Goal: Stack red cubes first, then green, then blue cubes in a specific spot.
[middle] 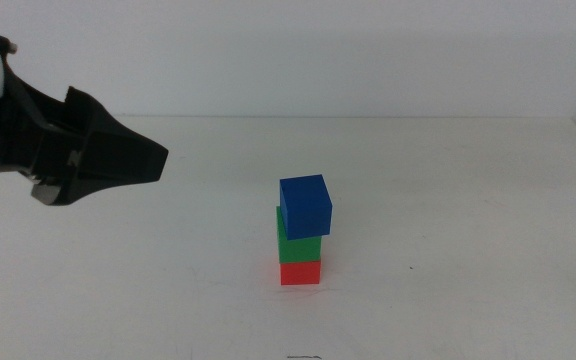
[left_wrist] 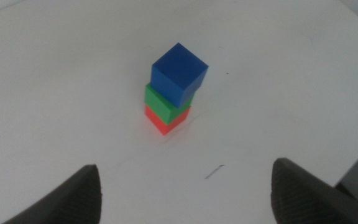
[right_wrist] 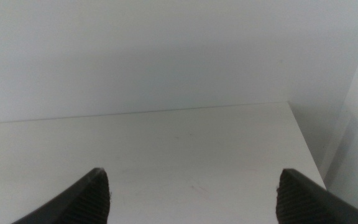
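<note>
A stack of three cubes stands near the middle of the white table: the red cube (middle: 300, 272) at the bottom, the green cube (middle: 299, 245) on it, the blue cube (middle: 306, 205) on top, turned a little and shifted slightly to the right. The stack also shows in the left wrist view: red cube (left_wrist: 165, 121), green cube (left_wrist: 164, 104), blue cube (left_wrist: 178, 72). My left gripper (middle: 153, 160) hangs in the air to the left of the stack, well apart from it; in its wrist view (left_wrist: 185, 193) its jaws stand wide open and empty. My right gripper (right_wrist: 194, 196) is open and empty, out of the middle view.
The white table (middle: 468, 260) has its far edge against a pale wall and its right edge near the picture's right side. The right wrist view shows the table's corner (right_wrist: 284, 109) and a wall beyond.
</note>
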### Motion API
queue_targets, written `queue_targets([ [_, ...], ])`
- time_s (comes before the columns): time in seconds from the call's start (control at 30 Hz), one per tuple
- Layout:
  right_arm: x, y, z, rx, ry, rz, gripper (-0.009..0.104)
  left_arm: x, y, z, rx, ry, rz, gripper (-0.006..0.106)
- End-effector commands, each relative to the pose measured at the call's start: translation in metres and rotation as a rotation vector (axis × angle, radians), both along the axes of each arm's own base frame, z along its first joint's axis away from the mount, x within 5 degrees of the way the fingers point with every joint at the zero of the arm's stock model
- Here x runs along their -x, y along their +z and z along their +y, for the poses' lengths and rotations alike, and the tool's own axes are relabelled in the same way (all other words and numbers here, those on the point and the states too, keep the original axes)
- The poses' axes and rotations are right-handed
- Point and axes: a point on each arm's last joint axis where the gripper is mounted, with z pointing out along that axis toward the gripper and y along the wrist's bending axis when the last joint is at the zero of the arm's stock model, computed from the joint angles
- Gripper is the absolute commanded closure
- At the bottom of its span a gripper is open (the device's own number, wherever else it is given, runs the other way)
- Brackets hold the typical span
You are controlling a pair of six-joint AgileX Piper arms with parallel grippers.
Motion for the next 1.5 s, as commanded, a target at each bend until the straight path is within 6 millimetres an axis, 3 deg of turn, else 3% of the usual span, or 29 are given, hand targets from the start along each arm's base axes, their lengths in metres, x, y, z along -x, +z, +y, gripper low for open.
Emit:
queue_targets([
  [0.0,-0.001,0.015,-0.001,0.019,-0.006,-0.103,0.023,0.002,0.014,0.001,0.039,0.025,-0.087,0.007],
  [0.13,-0.001,0.015,-0.001,0.019,-0.006,-0.103,0.023,0.004,0.015,0.018,-0.049,0.173,-0.268,0.007],
  [0.23,-0.001,0.015,-0.001,0.019,-0.006,-0.103,0.023,0.012,0.008,0.032,0.011,0.348,-0.420,0.007],
  [0.37,-0.001,0.015,-0.001,0.019,-0.006,-0.103,0.023,0.025,-0.014,0.052,0.057,0.517,-0.594,0.007],
  [0.63,-0.001,0.015,-0.001,0.019,-0.006,-0.103,0.023,0.068,-0.075,0.078,0.026,0.727,-0.637,0.007],
  [0.77,-0.001,0.015,-0.001,0.019,-0.006,-0.103,0.023,0.086,-0.103,0.080,0.025,0.754,-0.645,0.007],
  [0.93,-0.001,0.015,-0.001,0.019,-0.006,-0.103,0.023,0.100,-0.122,0.079,0.050,0.756,-0.666,0.007],
  [1.23,-0.001,0.015,-0.001,0.019,-0.006,-0.103,0.023,0.102,-0.141,0.079,0.041,0.756,-0.643,0.007],
  [1.47,-0.001,0.015,-0.001,0.019,-0.006,-0.103,0.023,0.116,-0.142,0.079,0.066,0.756,-0.710,0.007],
])
